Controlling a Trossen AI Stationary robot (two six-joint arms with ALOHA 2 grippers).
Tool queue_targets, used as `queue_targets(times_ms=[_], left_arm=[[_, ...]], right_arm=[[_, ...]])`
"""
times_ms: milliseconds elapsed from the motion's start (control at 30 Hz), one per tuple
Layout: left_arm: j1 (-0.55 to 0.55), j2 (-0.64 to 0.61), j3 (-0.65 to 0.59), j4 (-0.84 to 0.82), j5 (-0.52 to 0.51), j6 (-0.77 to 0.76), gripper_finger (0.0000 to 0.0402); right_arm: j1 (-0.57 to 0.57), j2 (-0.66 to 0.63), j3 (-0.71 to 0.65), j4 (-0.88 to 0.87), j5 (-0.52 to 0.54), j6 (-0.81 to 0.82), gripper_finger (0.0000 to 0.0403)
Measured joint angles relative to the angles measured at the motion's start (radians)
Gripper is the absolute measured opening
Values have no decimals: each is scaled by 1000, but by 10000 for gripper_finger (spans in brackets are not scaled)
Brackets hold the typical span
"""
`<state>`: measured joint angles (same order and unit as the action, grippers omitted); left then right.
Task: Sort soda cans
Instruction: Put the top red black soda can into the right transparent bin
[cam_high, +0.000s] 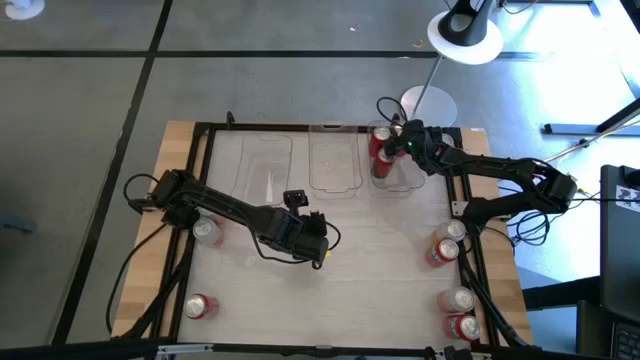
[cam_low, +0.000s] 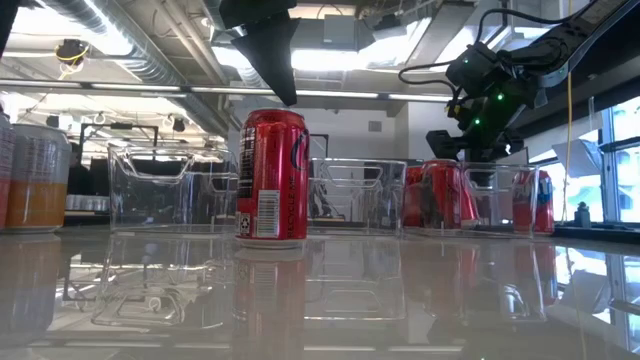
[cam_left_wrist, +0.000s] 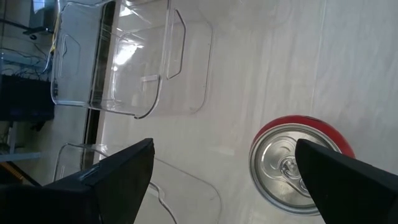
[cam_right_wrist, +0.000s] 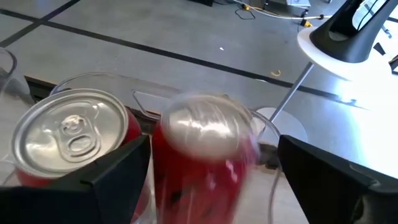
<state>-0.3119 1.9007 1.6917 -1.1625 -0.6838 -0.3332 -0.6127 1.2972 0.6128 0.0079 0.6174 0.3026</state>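
The right gripper (cam_high: 392, 143) is over the right bin (cam_high: 402, 182) at the far side of the table (cam_high: 380, 290). Its fingers stand spread, and between them a red can (cam_right_wrist: 208, 158) shows blurred, so it seems to be just let go into the bin, beside another can (cam_right_wrist: 68, 140) that stands upright there.

The left gripper (cam_high: 318, 240) hangs near the middle of the table, its jaws wide apart and holding nothing. One can (cam_left_wrist: 298, 163) stands upright just below it, partly under one finger. The middle bin (cam_high: 335, 160) and the left bin (cam_high: 265, 165) look empty.

More cans wait at the table edges: two on the left (cam_high: 207, 232) and about four on the right (cam_high: 443, 250).

A can is probably light, stiff and thin-walled, with a smooth, slippery side. It is best taken across the middle of the body, not too hard, because the wall may dent. It is tall and can tip if a finger pushes it near the top.
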Motion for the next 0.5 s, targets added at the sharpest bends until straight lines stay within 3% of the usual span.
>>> queue_targets(times_ms=[333,500], left_arm=[[0,0,0,0,0,0,372],[0,0,0,0,0,1,372]], right_arm=[[1,-1,-1,1,-1,-21,343],[5,-67,14,-74,-38,-63,341]])
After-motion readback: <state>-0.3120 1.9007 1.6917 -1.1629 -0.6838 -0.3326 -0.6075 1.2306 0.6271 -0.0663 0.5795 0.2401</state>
